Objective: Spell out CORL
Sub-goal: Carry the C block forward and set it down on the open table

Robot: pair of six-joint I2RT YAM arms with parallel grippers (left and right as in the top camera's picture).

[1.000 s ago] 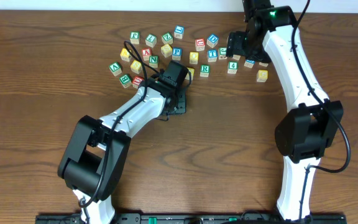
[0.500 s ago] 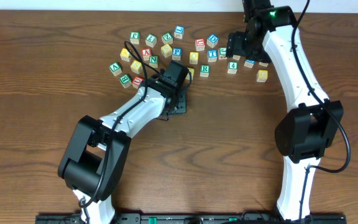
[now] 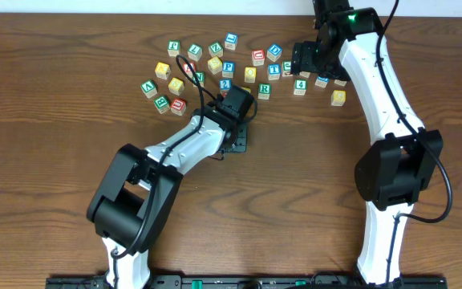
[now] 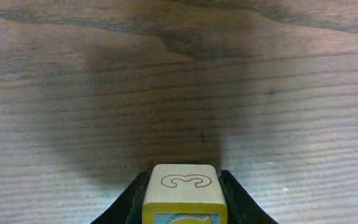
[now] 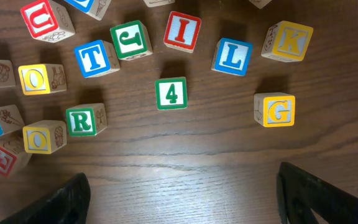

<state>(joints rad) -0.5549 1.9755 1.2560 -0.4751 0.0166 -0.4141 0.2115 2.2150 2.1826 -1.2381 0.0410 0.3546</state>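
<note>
Two pincers logged, left to right.

Left pincer [image 4: 180,208]: clenched on a held cube [image 4: 180,184], with one finger against each side face. The cube is seated between the tips, just above the bare surface [image 4: 179,81]. An outlined 3 is seen on its top face. The face below it shows yellow, but no letter can be read, so it cannot be told whether this is the C.

Right pincer [image 5: 185,186]: released, jaws spread wide with nothing between them, hovering over the scatter.
- Ahead of it, toward the left edge of the wrist view, a yellow-faced O cube [image 5: 39,79] is seen, and a second O cube [image 5: 42,137] lies nearer the pincer.
- The R cube [image 5: 84,119], green on white, lies just beside the second O cube.
- Ahead and toward the other finger, the L cube [image 5: 232,56], blue on white, lies between a red I cube [image 5: 182,30] and a yellow K cube [image 5: 286,40], apart from both.

Handling (judged):
- The cubes are taken to be light, stiff wood, not fragile.
- The painted faces are probably smooth, so a shallow or corner grip may slip or twist.
- Hold is best taken across two opposite side faces, centred, with the letter kept upward.
- The L cube offers finger room on both sides.
- The R cube is crowded on the O side, so the free pair of faces is preferred there.
</note>
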